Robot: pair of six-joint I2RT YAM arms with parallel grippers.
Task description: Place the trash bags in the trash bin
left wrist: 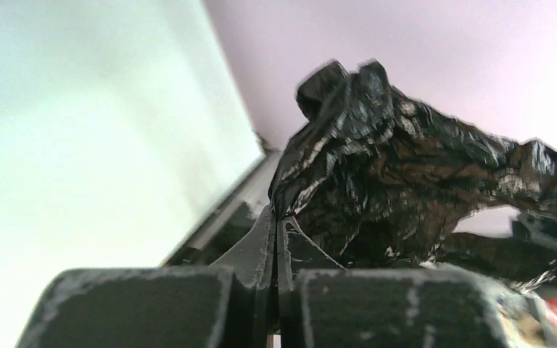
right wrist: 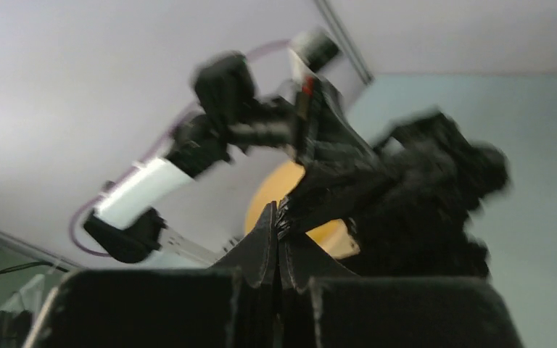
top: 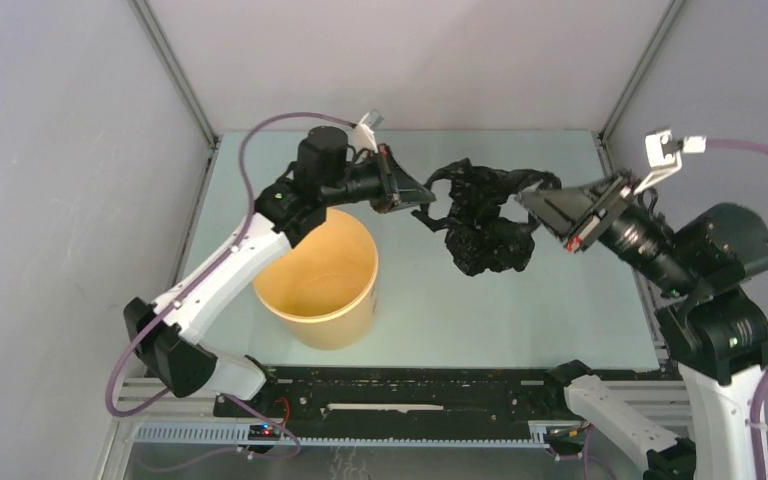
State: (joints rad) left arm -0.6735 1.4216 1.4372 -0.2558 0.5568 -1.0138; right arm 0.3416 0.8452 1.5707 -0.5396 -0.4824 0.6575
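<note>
A glossy, crinkled black trash bag hangs in the air between my two grippers, above the table's middle. My left gripper is shut on the bag's left edge; its wrist view shows the bag rising from the closed fingertips. My right gripper is shut on the bag's right edge; its wrist view shows the bag bunched past the tips. The yellow trash bin stands open and upright at the left, beneath my left arm; it also shows in the right wrist view.
Grey enclosure walls with metal frame posts surround the pale green table. A black rail runs along the near edge between the arm bases. Purple cables loop off both arms.
</note>
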